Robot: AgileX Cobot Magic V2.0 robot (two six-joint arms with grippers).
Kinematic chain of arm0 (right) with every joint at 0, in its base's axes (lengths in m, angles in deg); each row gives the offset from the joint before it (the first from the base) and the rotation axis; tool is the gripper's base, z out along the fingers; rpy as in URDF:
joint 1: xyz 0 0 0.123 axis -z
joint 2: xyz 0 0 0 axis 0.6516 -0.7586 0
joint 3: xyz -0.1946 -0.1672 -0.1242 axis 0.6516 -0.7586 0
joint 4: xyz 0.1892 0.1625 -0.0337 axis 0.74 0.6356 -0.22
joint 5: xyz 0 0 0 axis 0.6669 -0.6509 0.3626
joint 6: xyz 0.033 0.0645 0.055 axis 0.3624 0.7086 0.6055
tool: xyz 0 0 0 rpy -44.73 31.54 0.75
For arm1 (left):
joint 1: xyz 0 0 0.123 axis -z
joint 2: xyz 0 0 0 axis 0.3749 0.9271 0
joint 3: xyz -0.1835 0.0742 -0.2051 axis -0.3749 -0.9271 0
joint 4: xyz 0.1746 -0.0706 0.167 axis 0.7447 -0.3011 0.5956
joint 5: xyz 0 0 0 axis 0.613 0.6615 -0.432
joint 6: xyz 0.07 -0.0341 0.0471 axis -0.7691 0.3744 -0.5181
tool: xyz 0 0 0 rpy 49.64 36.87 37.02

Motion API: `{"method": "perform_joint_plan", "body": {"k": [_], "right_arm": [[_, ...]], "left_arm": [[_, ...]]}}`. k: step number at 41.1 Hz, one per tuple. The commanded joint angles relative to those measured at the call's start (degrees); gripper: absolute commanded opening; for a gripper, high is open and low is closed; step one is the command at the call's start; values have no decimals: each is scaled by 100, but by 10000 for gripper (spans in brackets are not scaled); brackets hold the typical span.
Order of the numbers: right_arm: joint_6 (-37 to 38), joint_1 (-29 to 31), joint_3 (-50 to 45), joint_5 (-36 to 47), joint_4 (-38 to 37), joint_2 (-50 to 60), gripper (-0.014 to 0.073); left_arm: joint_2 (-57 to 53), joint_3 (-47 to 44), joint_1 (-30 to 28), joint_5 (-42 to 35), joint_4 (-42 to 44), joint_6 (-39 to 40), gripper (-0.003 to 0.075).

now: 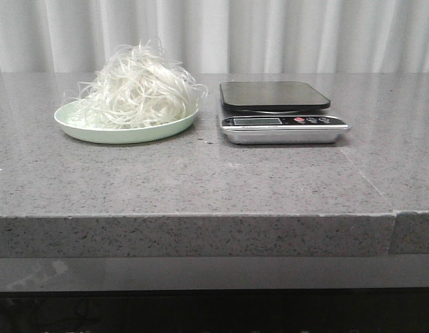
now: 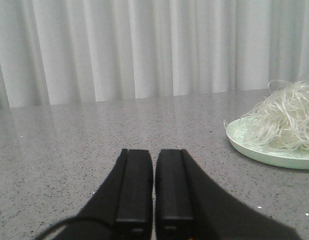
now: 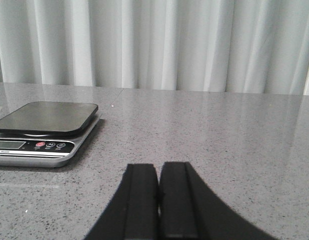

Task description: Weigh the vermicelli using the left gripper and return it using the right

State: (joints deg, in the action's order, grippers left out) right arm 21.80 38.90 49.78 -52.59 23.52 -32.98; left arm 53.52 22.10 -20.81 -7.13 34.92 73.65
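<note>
Both my left gripper [image 2: 153, 200] and right gripper [image 3: 158, 200] are clenched on nothing, low over the speckled stone tabletop [image 1: 200, 173]. The vermicelli [image 1: 139, 89] sits heaped on the pale green plate [image 1: 124, 132] toward the tabletop's far left, just beside the scale [image 1: 280, 111] with its smooth black platform. Risk: the wiry, springy strands may snag, shed or overhang the platform when I lift them.

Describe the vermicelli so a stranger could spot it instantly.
On the grey speckled stone table, left of the silver kitchen scale, sits a pale green round plate. The vermicelli is the fluffy heap of thin translucent-white strands piled on it.
</note>
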Motion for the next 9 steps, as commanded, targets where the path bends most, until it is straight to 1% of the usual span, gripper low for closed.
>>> {"method": "perform_joint_plan", "body": {"k": [1,9], "right_arm": [[0,27,41,498,-61,89,160],[0,27,41,498,-61,89,160]], "left_arm": [[-119,-34,-7,-467,-47,71,144],[-119,-34,-7,-467,-47,71,144]]}}
